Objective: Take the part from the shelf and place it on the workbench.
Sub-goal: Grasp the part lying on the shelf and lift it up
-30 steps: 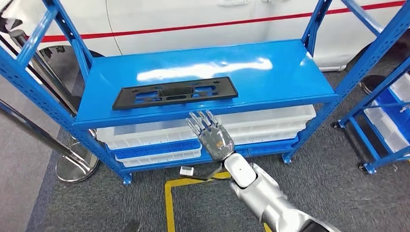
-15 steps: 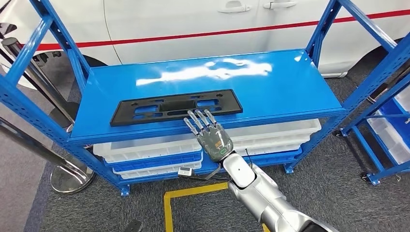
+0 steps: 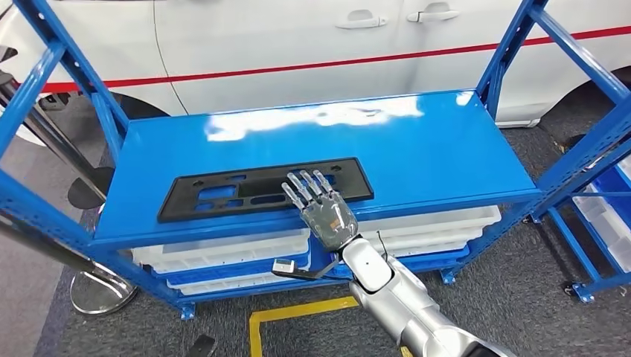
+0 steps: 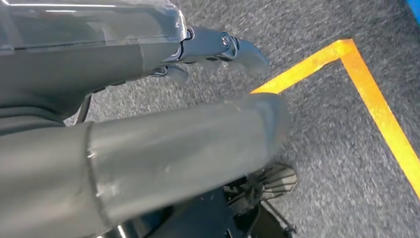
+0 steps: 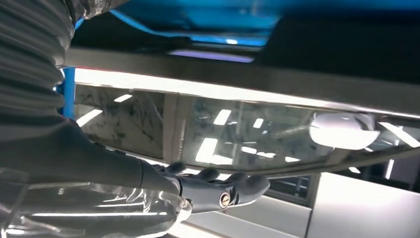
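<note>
The part (image 3: 223,195) is a long flat black plastic plate with cut-outs, lying near the front edge of the blue shelf board (image 3: 417,149). My right hand (image 3: 321,208) reaches up from below with its fingers (image 3: 303,186) straight and apart, lying over the plate's front edge right of its middle. I cannot tell whether they touch it. In the right wrist view the right hand (image 5: 198,191) holds nothing. My left hand (image 4: 188,124) hangs over the grey floor, thumb and fingers stretched out and holding nothing.
White bins (image 3: 417,223) fill the level under the shelf board. Blue uprights (image 3: 513,52) frame the rack, and a white car (image 3: 298,37) stands behind it. Another blue rack (image 3: 603,216) is at the right, a stanchion base (image 3: 100,290) at the left, yellow floor tape (image 3: 298,312) below.
The camera has tilted and come closer. My right hand's fingers now lie farther over the black plate's near edge.
</note>
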Robot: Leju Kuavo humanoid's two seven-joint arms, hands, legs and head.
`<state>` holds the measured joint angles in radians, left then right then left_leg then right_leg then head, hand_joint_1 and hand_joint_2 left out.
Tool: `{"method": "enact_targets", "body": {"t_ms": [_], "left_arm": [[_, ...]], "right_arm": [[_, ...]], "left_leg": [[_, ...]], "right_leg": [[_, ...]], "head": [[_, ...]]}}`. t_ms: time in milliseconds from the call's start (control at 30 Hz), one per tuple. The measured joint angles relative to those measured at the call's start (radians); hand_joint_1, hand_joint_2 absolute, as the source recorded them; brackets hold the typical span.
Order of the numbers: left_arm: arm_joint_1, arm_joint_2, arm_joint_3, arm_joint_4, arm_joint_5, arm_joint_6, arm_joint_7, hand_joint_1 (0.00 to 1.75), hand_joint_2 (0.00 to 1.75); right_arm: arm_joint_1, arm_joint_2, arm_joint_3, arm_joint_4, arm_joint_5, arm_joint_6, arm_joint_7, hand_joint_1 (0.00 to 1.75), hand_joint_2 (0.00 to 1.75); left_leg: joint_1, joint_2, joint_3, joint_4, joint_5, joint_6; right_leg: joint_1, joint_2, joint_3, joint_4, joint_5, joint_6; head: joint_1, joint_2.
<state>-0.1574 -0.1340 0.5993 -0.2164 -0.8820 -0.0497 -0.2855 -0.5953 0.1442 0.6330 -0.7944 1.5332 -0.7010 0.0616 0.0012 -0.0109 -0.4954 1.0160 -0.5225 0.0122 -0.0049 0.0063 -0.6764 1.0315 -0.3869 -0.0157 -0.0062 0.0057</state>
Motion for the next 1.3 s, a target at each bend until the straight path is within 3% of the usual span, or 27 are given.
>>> {"method": "enact_targets", "body": {"t_ms": [67,167,233,267,300,333,400,433,467,533,600,700,733,767,833,900,967,1067,1133,1200,1233,1267,1300], "left_arm": [[-0.002,0.001,0.000,0.000,0.000,0.000,-0.001,0.00,0.00],[-0.002,0.001,0.000,0.000,0.000,0.000,-0.001,0.00,0.00],[0.002,0.001,0.000,0.000,0.000,0.000,-0.001,0.00,0.00],[0.004,0.001,0.000,0.000,0.000,0.000,-0.001,0.00,0.00],[0.004,0.001,0.000,0.000,0.000,0.000,-0.001,0.00,0.00],[0.005,0.001,0.000,0.000,0.000,0.000,-0.002,0.00,0.00],[0.004,0.002,0.000,0.000,0.000,0.000,-0.002,0.00,0.00],[0.005,0.002,0.000,0.000,0.000,0.000,-0.002,0.00,0.00],[0.004,0.002,0.000,0.000,0.000,0.000,-0.003,0.00,0.00],[0.004,0.002,0.000,0.000,0.000,0.000,-0.004,0.00,0.00],[0.001,0.003,0.000,0.000,0.002,0.004,-0.007,0.00,0.00],[-0.004,0.003,0.001,0.000,0.011,0.009,-0.013,0.00,0.00],[-0.004,0.003,0.001,0.000,0.013,0.010,-0.017,0.00,0.00],[-0.003,0.002,0.001,0.000,0.015,0.011,-0.022,0.00,0.00],[-0.004,0.001,0.001,0.000,0.018,0.012,-0.032,0.00,0.00],[-0.008,-0.002,0.001,0.000,0.020,0.014,-0.039,0.00,0.00],[-0.010,-0.003,0.001,0.000,0.020,0.020,-0.045,0.00,0.00],[-0.014,-0.003,0.002,0.000,0.024,0.035,-0.054,0.00,0.00],[-0.019,-0.003,0.002,0.000,0.029,0.041,-0.058,0.00,0.00],[-0.021,-0.003,0.003,0.000,0.033,0.045,-0.061,0.00,0.00],[-0.020,-0.003,0.004,0.000,0.035,0.048,-0.062,0.00,0.00],[-0.020,-0.003,0.005,0.000,0.038,0.052,-0.064,0.00,0.00],[-0.020,-0.003,0.007,0.000,0.044,0.057,-0.067,0.00,0.00]], "right_arm": [[-0.002,0.001,0.000,-0.004,0.000,0.000,0.000,0.00,1.75],[-0.001,0.003,0.000,-0.006,0.000,0.000,0.000,0.00,1.75],[0.002,0.003,0.000,-0.006,0.000,0.000,0.000,0.00,1.75],[0.002,0.003,0.000,-0.006,0.000,0.000,0.000,0.00,1.75],[0.003,0.003,0.000,-0.006,0.000,0.000,0.000,0.00,1.75],[0.003,0.003,0.000,-0.006,0.000,0.000,0.001,0.00,1.75],[0.003,0.004,0.000,-0.006,0.000,0.000,0.002,0.00,1.75],[0.004,0.005,0.000,-0.006,0.000,0.000,0.002,0.00,1.75],[0.004,0.006,0.000,-0.006,0.000,0.000,0.002,0.00,1.75],[0.003,0.007,0.000,-0.009,0.000,0.000,0.003,0.87,1.75],[0.001,0.007,0.000,-0.011,0.000,0.000,0.005,1.75,1.75],[0.004,0.004,0.000,-0.011,0.000,0.000,0.006,1.75,1.75],[0.007,0.002,0.000,-0.011,0.000,0.000,0.006,1.75,1.75],[0.009,0.001,0.000,-0.012,0.000,0.000,0.005,1.75,1.75],[0.009,-0.001,-0.002,-0.015,0.000,0.000,0.004,1.75,1.75],[0.007,-0.003,-0.005,-0.019,0.000,0.000,0.002,1.75,1.75],[0.007,-0.005,-0.006,-0.024,0.000,0.000,0.002,1.75,1.75],[0.008,-0.008,-0.007,-0.038,0.000,0.000,0.006,1.75,1.75],[0.005,-0.008,-0.007,-0.046,0.001,0.000,0.009,1.75,1.75],[0.004,-0.008,-0.007,-0.048,0.001,0.000,0.011,1.75,1.75],[0.005,-0.009,-0.007,-0.049,0.001,0.000,0.013,1.75,1.75],[0.005,-0.009,-0.007,-0.051,0.001,0.000,0.015,1.75,1.75],[0.005,-0.010,-0.007,-0.054,0.001,0.000,0.018,1.75,1.75]], "left_leg": [[0.002,0.002,-0.022,0.057,-0.003,-0.007],[0.007,0.004,-0.134,0.228,-0.062,-0.019],[0.009,0.004,-0.185,0.262,-0.090,-0.022],[0.010,0.004,-0.190,0.234,-0.073,-0.022],[0.011,0.004,-0.182,0.179,-0.030,-0.020],[0.010,0.005,-0.170,0.111,0.032,-0.016],[0.004,0.006,-0.153,0.019,0.110,-0.004],[0.000,0.007,-0.151,0.002,0.123,0.003],[-0.003,0.006,-0.147,0.000,0.115,0.010],[-0.001,0.006,-0.127,-0.009,0.119,0.023],[0.002,0.006,-0.107,-0.017,0.116,0.033],[0.001,0.005,-0.094,-0.018,0.100,0.041],[0.001,0.005,-0.088,-0.017,0.093,0.040],[0.000,0.004,-0.080,-0.016,0.085,0.040],[0.001,0.004,-0.063,-0.012,0.068,0.037],[0.000,0.003,-0.053,-0.009,0.055,0.030],[-0.001,0.003,-0.051,-0.004,0.050,0.021],[0.000,0.004,-0.056,0.023,0.030,0.006],[0.004,0.005,-0.098,0.111,-0.018,-0.004],[0.009,0.005,-0.165,0.232,-0.066,-0.013],[0.011,0.005,-0.188,0.264,-0.072,-0.016],[0.012,0.006,-0.194,0.261,-0.058,-0.018],[0.013,0.006,-0.182,0.222,-0.026,-0.018]], "right_leg": [[-0.003,0.000,0.023,-0.009,-0.009,-0.013],[-0.003,-0.001,0.055,-0.014,-0.034,-0.021],[-0.002,0.001,0.077,-0.014,-0.054,-0.021],[-0.001,0.002,0.091,-0.014,-0.064,-0.019],[-0.001,0.003,0.106,-0.014,-0.075,-0.018],[0.000,0.003,0.118,-0.014,-0.086,-0.015],[0.001,0.005,0.133,-0.013,-0.104,-0.005],[0.001,0.006,0.135,-0.011,-0.110,0.001],[0.001,0.007,0.139,-0.009,-0.112,0.008],[0.000,0.005,0.142,0.006,-0.118,0.018],[-0.002,0.002,0.110,0.074,-0.139,0.027],[-0.003,0.000,-0.009,0.245,-0.205,0.035],[-0.003,0.000,-0.036,0.266,-0.205,0.035],[-0.003,0.000,-0.043,0.250,-0.180,0.034],[-0.001,-0.001,-0.014,0.131,-0.083,0.027],[0.006,-0.001,0.019,0.025,-0.029,0.016],[0.011,0.000,0.027,-0.004,-0.028,0.004],[0.004,0.000,0.045,-0.016,-0.024,-0.011],[0.000,-0.002,0.054,-0.021,-0.027,-0.016],[0.000,-0.004,0.057,-0.021,-0.031,-0.020],[0.000,-0.004,0.058,-0.019,-0.033,-0.020],[-0.001,-0.003,0.059,-0.017,-0.035,-0.019],[-0.002,-0.003,0.061,-0.015,-0.038,-0.018]], "head": [[0.000,0.000],[0.000,0.000],[0.000,0.000],[0.000,0.000],[0.000,0.000],[0.000,0.000],[0.000,0.000],[0.000,0.000],[0.000,0.000],[0.000,0.000],[0.000,0.000],[0.000,0.000],[0.000,0.000],[0.000,0.000],[0.000,0.000],[0.000,0.000],[0.000,0.000],[0.001,0.000],[0.000,0.000],[0.000,0.000],[0.000,0.000],[0.000,0.000],[0.000,0.000]]}}
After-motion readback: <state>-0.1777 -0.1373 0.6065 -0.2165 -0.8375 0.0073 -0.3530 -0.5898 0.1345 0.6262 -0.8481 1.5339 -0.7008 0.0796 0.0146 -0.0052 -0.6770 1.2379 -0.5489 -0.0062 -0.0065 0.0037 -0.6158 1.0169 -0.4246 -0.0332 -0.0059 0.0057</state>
